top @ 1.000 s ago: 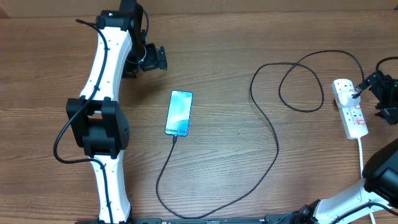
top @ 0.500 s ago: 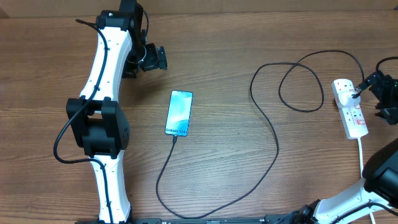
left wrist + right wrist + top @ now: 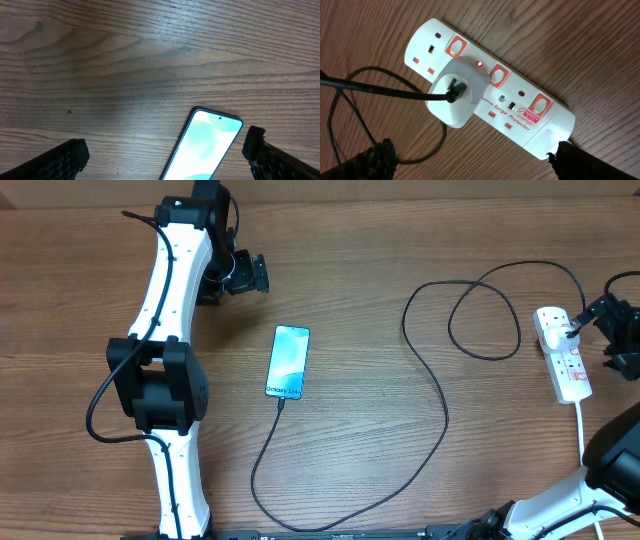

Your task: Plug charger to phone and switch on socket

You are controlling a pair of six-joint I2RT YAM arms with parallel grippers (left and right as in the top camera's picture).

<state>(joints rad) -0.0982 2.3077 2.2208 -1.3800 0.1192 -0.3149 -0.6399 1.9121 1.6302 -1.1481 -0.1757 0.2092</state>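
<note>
Phone [image 3: 288,361]: slim rectangle, screen up, light blue-to-teal gradient, small dark lettering at its near end. It lies left of centre on the wooden surface [image 3: 380,470], long axis near-far, slightly tilted. The left wrist view shows its far end with rounded corners and a small dark camera dot.

Charger cable [image 3: 440,395]: thin and black. Its tip [image 3: 283,402] touches the phone's near end; whether it is fully seated is too small to tell. From there it curves toward the near edge, swings right, climbs, and makes one loop before reaching the power strip [image 3: 563,355].

Power strip: white, elongated, at the far right, with three outlets, each with an orange-red switch, and "Surge Protector" lettering. A white adapter [image 3: 454,95] sits in the middle outlet with the black cable entering it. A small red light [image 3: 479,64] glows just above the adapter. A white lead [image 3: 581,430] leaves the strip's near end.

Left end effector [image 3: 245,275]: far left, well apart from the phone, fingers spread wide, holding nothing.

Right end effector [image 3: 470,155]: just beside the strip, fingers spread wide, gripping nothing.
</note>
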